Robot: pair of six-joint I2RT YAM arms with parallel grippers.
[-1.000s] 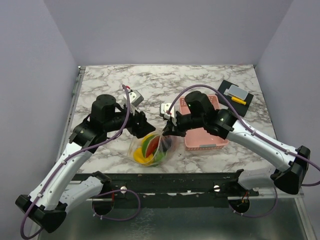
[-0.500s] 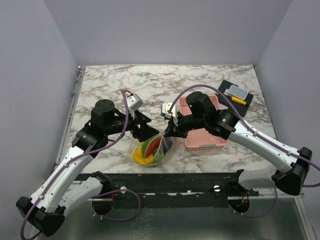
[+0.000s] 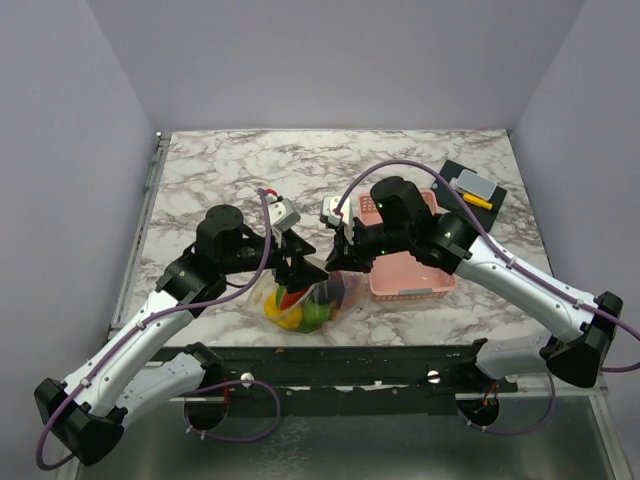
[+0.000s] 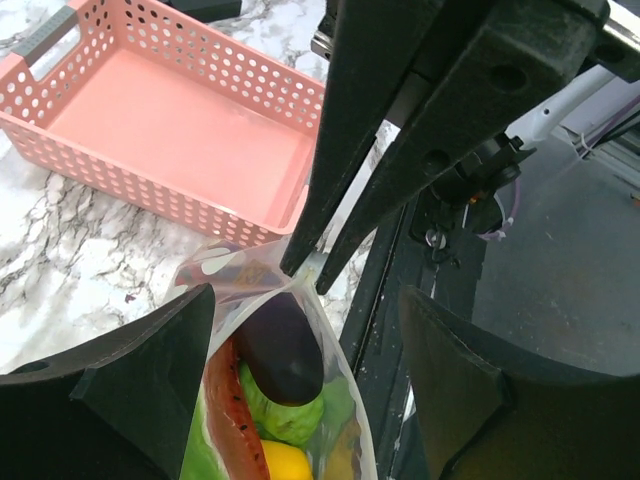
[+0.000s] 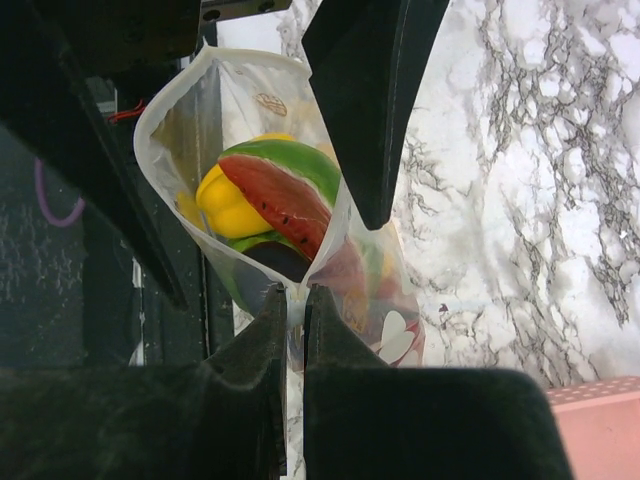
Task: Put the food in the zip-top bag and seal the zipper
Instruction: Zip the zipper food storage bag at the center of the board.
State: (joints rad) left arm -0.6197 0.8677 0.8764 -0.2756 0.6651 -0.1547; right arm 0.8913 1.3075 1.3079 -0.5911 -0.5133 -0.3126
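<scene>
Marble table point(image 3: 220, 170) between lilac walls point(image 3: 330, 60); right gripper point(image 5: 296, 298) pinches zip-top bag point(image 5: 240, 110), left gripper point(image 3: 303, 272) spread

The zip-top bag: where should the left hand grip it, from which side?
Probably the mouth rim of the zip-top bag, right beside where the right hand pinches it, from the left side, straddling both lips: the mouth gapes and food bulges the body.
</scene>
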